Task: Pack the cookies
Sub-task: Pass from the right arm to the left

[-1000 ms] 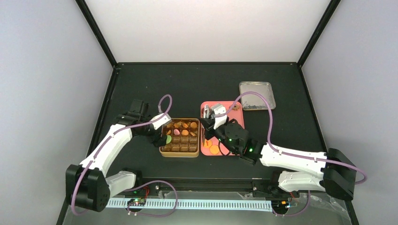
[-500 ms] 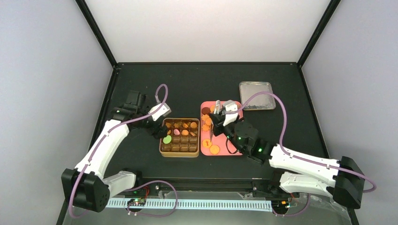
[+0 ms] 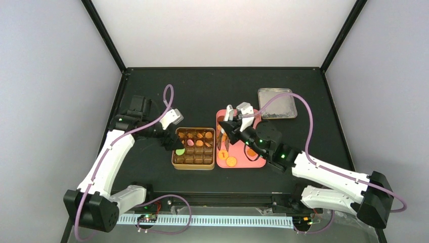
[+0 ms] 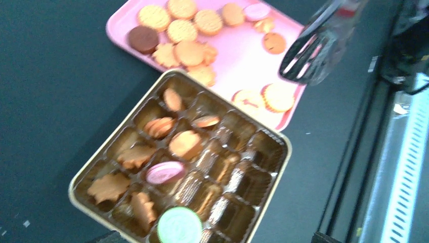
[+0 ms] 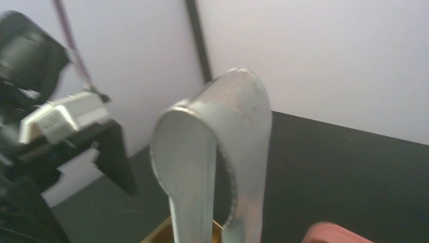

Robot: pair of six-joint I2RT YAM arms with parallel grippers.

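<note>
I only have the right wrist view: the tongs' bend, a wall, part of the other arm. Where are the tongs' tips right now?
Observer: The tongs have their tips over the pink tray, at its end nearest the arm bases, close to two round cookies.
Operator: Which part of the tin can take more?
Observer: The tin has its empty cells on the side nearest the arm bases; the filled ones are mostly farther back.
Operator: Is the left gripper over the tray?
Observer: No. The left gripper is open at the tin's left edge, the side away from the tray.
</note>
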